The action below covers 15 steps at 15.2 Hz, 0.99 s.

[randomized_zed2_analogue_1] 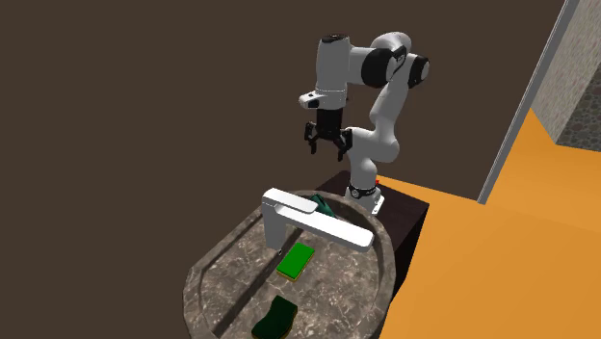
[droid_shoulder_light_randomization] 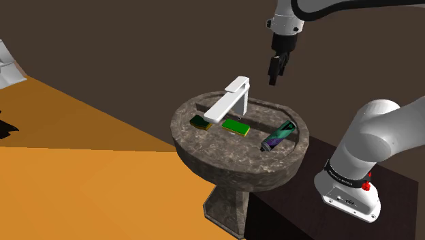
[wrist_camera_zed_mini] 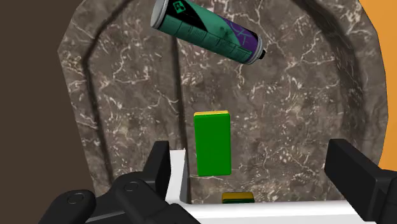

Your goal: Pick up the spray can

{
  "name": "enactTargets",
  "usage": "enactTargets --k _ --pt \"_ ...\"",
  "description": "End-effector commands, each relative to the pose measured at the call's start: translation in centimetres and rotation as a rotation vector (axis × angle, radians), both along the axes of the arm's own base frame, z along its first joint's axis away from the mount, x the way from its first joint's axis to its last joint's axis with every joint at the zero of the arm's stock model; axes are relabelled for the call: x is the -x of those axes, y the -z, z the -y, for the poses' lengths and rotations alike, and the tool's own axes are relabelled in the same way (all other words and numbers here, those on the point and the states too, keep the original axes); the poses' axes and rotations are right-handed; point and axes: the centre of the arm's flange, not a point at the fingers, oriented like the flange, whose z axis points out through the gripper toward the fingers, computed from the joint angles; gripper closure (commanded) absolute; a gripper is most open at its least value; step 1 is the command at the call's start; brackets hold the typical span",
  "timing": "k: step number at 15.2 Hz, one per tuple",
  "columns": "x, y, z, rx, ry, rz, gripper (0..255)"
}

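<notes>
Currently gripper (randomized_zed2_analogue_1: 326, 149) hangs wide open, empty, above dark marbled sink (droid_shoulder_light_randomization: 204, 146); orange floor (droid_shoulder_light_randomization: 68, 191), brown wall (droid_shoulder_light_randomization: 136, 41). Wrist view: spray can (wrist_camera_zed_mini: 207, 30) beyond green block (wrist_camera_zed_mini: 212, 143); second exterior view: faucet (randomized_zed2_analogue_1: 318, 223) half hides it.

White Franka arm (droid_shoulder_light_randomization: 371, 140), dark-jointed, carrying an all-black gripper (randomized_zed2_analogue_1: 326, 151).
Its rounded white shells are gleaming softly; a black band (droid_shoulder_light_randomization: 342, 176) is ringing the base link, small red marks (droid_shoulder_light_randomization: 368, 185) are showing at the band's four o'clock, and blocky fingers (wrist_camera_zed_mini: 359, 175) are tipping the hand.
</notes>
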Motion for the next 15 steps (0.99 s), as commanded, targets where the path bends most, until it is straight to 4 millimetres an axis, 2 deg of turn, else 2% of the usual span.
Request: enactTargets --k 1,8,15 --pt "0.0 0.0 0.0 0.0 0.0 0.0 0" --pt "-1.5 9.3 -2.3 0.07 -0.344 -0.133 0" --pt "-1.0 18.8 -4.1 0.14 -0.689 -0.267 0"
